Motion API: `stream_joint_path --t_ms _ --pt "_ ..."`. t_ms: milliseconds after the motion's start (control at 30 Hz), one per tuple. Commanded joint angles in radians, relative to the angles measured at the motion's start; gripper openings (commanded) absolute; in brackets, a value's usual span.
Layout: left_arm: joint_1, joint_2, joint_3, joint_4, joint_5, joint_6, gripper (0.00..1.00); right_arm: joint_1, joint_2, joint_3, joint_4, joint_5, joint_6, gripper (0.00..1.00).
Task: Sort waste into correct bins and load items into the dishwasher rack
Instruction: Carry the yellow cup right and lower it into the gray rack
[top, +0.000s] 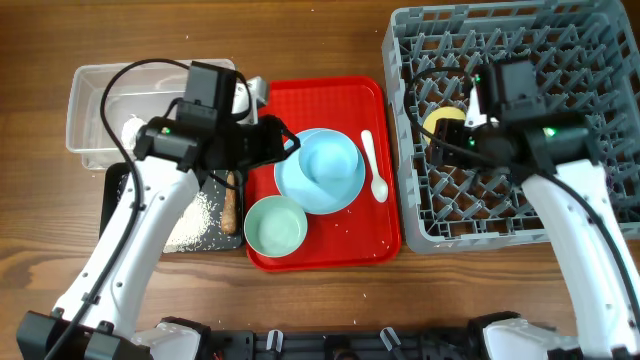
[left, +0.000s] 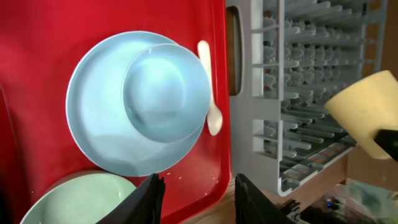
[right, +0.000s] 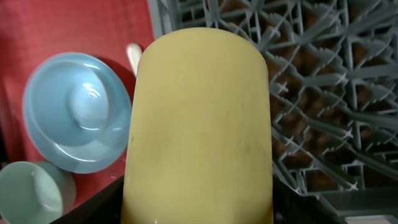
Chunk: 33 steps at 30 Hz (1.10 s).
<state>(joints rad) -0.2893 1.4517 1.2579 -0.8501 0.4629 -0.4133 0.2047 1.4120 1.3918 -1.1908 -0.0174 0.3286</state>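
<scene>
My right gripper (top: 455, 130) is shut on the small yellow cup (right: 199, 124), held on its side over the left part of the grey dishwasher rack (top: 520, 200). A light blue cup (left: 165, 93) sits on the light blue plate (left: 93, 118) on the red tray, with the white spoon (left: 208, 81) beside them and the pale green bowl (left: 81, 199) nearer the front. My left gripper (left: 199, 186) hangs open above the tray's edge, holding nothing. White grains (top: 195, 220) and a brown stick (top: 230, 205) lie in the black tray (top: 115, 190).
The clear tub (top: 95, 110) stands at the back left, with something white in it partly hidden by my left arm. The red serving tray (top: 330, 250) lies between the bins and the rack. A few loose grains dot the tray near the green bowl.
</scene>
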Motion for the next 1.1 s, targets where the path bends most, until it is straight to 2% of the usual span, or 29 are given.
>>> stream_joint_path --t_ms 0,333,933,1067 --pt "-0.024 -0.016 0.012 -0.011 -0.089 -0.026 0.38 -0.002 0.054 0.014 -0.016 0.029 -0.010 0.51" --pt "-0.025 -0.016 0.012 -0.032 -0.125 -0.040 0.38 -0.002 0.155 0.013 -0.035 0.063 -0.011 0.51" --pt "-0.025 -0.016 0.012 -0.040 -0.124 -0.040 0.38 -0.002 0.203 0.006 -0.017 0.084 -0.007 0.52" --pt "-0.025 -0.016 0.012 -0.042 -0.124 -0.039 0.38 -0.002 0.216 0.006 -0.018 0.085 -0.013 0.66"
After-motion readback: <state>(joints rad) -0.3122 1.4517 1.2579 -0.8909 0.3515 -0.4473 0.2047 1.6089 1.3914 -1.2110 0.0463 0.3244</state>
